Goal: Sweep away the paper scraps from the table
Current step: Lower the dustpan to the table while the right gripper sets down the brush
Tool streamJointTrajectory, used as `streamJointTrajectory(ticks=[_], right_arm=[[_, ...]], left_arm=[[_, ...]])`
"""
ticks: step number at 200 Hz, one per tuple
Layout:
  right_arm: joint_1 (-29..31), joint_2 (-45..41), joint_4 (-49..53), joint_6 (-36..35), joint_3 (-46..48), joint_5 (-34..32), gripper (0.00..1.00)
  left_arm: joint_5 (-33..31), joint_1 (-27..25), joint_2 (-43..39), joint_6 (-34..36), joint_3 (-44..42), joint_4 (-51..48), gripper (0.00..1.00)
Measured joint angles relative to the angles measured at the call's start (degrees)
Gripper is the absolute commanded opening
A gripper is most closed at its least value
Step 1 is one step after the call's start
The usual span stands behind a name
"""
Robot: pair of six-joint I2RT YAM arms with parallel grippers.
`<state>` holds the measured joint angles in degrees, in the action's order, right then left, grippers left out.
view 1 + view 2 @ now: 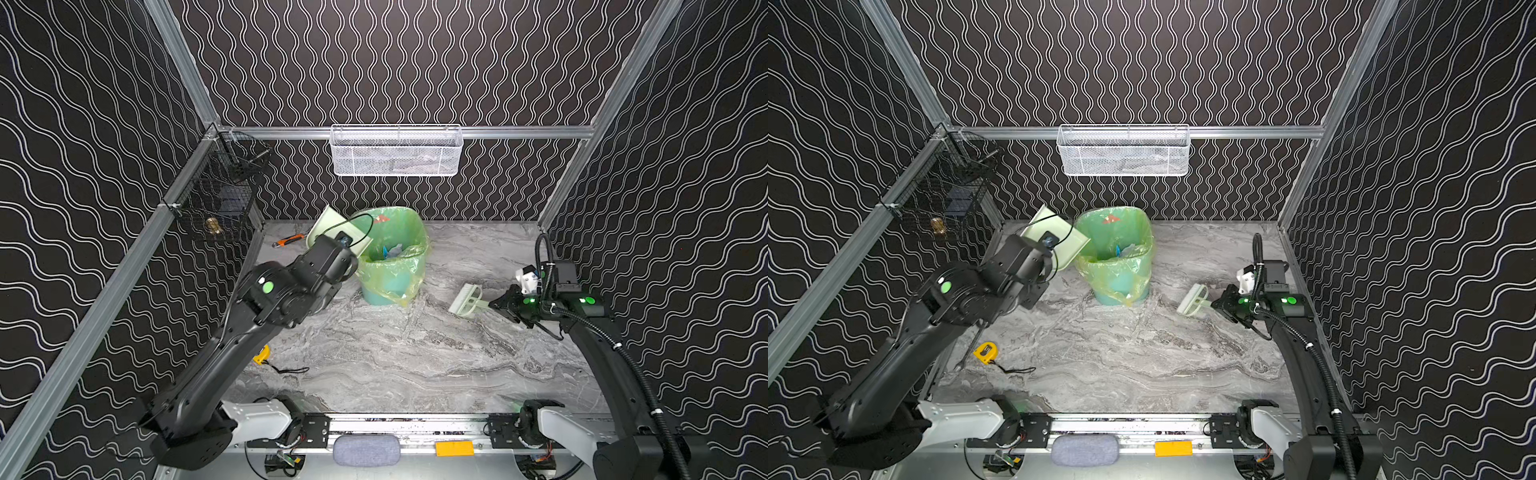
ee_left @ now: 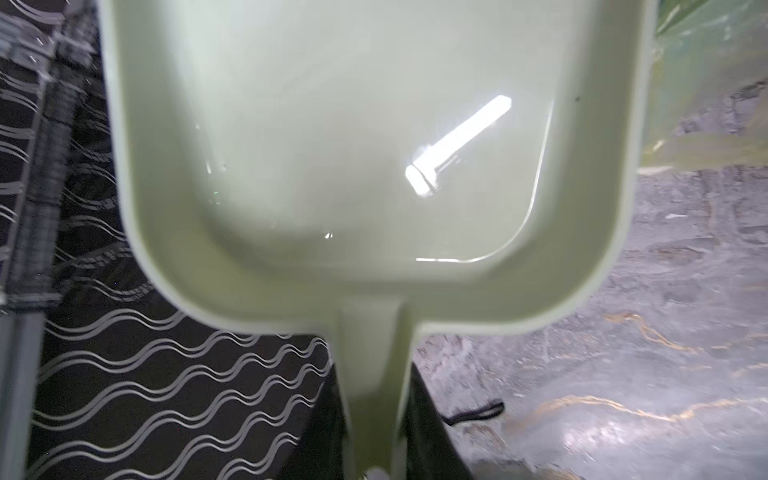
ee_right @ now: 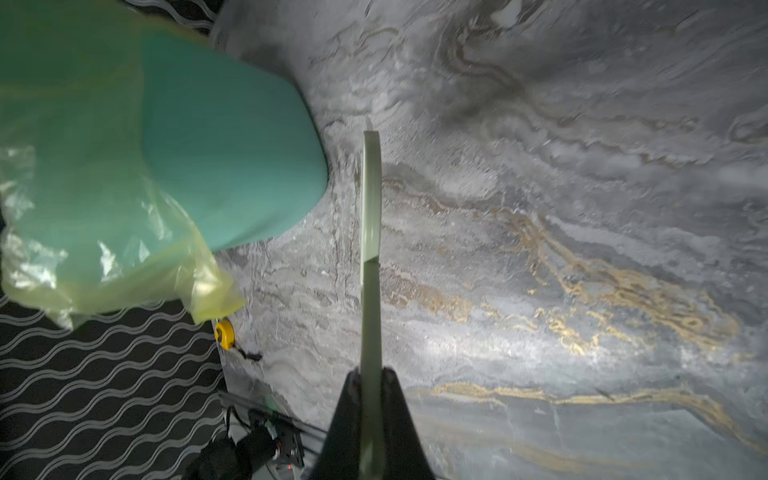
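Note:
Blue paper scraps (image 1: 390,250) (image 1: 1119,249) lie inside the green-lined bin (image 1: 386,291) (image 1: 1117,286) (image 3: 232,145) at the back of the table (image 1: 415,353); I see none elsewhere. My left gripper (image 2: 374,374) is shut on the handle of a pale green dustpan (image 1: 328,226) (image 1: 1054,232) (image 2: 353,145). The pan is empty and held raised and tilted by the bin's left rim. My right gripper (image 1: 498,305) (image 1: 1219,303) (image 3: 371,374) is shut on the handle of a pale green brush (image 1: 467,301) (image 1: 1194,300) (image 3: 371,199), low over the table to the right of the bin.
A yellow tape measure (image 1: 262,355) (image 1: 985,352) (image 3: 224,332) lies at the table's left edge. An orange-handled wrench (image 1: 291,240) lies behind the left arm. A white mesh basket (image 1: 395,149) hangs on the back rail and a black wire basket (image 1: 224,187) on the left rail.

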<state>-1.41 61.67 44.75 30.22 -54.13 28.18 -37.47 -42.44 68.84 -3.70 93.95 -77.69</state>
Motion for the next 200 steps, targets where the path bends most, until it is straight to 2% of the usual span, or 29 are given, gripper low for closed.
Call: streamJointTrajectory(ticks=[44,92,152,200], right_arm=[[-3.4,2.3,-12.7,4.5,6.1,0.4,0.00],[-5.0,3.6,-25.0,10.3,15.9,2.6,0.00],[-5.9,3.1,-30.9,13.9,22.6,3.2,0.00],[-7.0,1.1,-31.3,14.4,26.0,3.4,0.14]], left_arm=[[4.3,0.0,-8.2,-11.5,-6.9,-2.1,0.16],[7.7,0.0,-13.7,-21.0,-14.7,-3.5,0.16],[11.3,0.0,-18.3,-29.3,-22.9,-3.3,0.16],[14.0,0.0,-18.6,-33.4,-30.0,0.7,0.17]])
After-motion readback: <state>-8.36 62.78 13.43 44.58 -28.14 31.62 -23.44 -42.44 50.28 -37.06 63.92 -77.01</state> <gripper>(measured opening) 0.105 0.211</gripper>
